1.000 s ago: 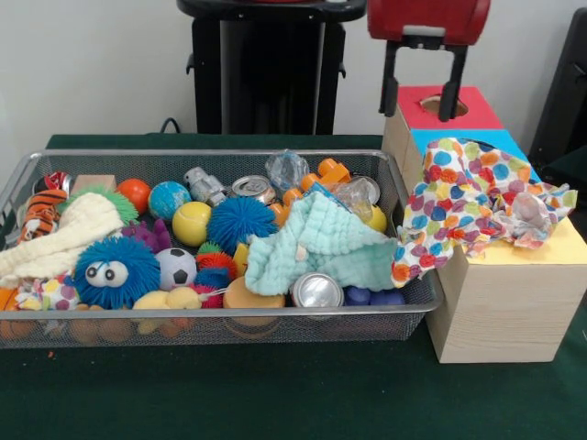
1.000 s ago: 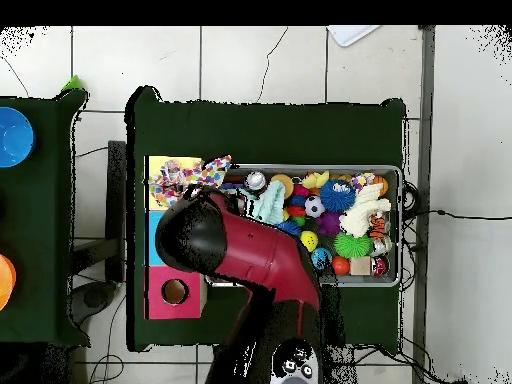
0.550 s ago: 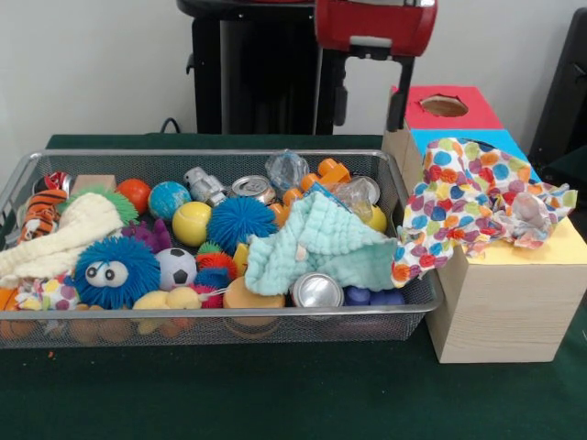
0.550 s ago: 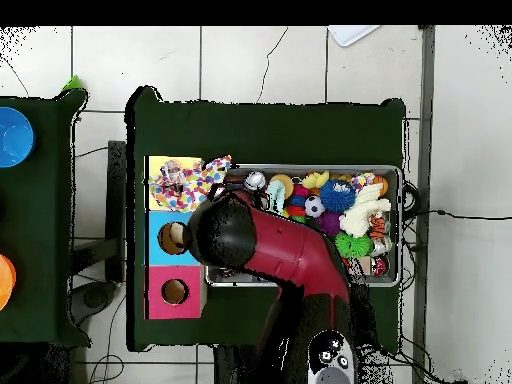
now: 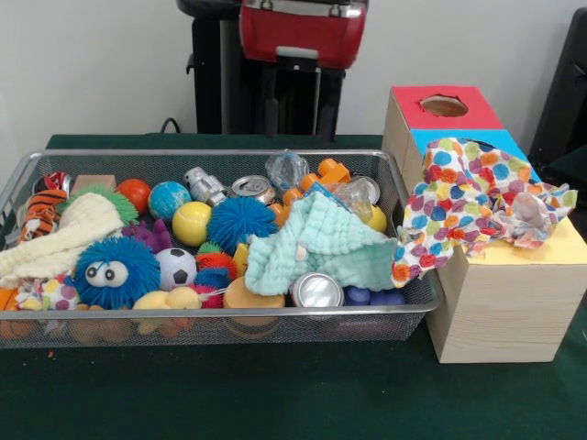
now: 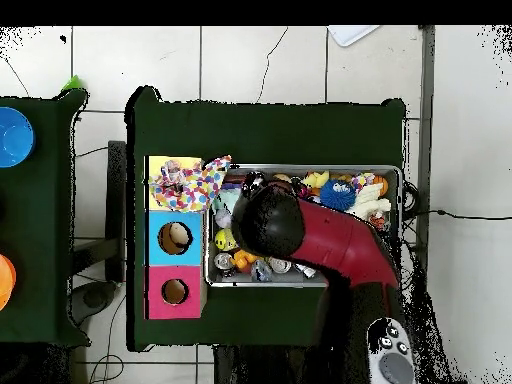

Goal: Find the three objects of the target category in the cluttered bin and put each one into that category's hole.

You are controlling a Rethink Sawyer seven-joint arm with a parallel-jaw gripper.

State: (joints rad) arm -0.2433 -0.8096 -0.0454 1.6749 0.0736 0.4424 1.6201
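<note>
Your black two-finger gripper (image 5: 293,105) hangs empty, fingers apart, above the back of the silver wire mesh bin (image 5: 220,316). The spotty colourful cloth (image 5: 472,197) lies over the yellow-topped wooden box (image 5: 514,316). The pale green knitted cloth (image 5: 316,240) could snag neighbouring toys if grabbed.

The gripper (image 5: 293,101) shows only as dark fingers against the dark pedestal, so its opening cannot be read; the arm (image 6: 325,240) covers the middle of the wire bin (image 6: 215,281) from above; the dotted cloth (image 5: 477,197) hides the yellow hole; the mint cloth (image 5: 321,240) buries whatever lies beneath it.
</note>
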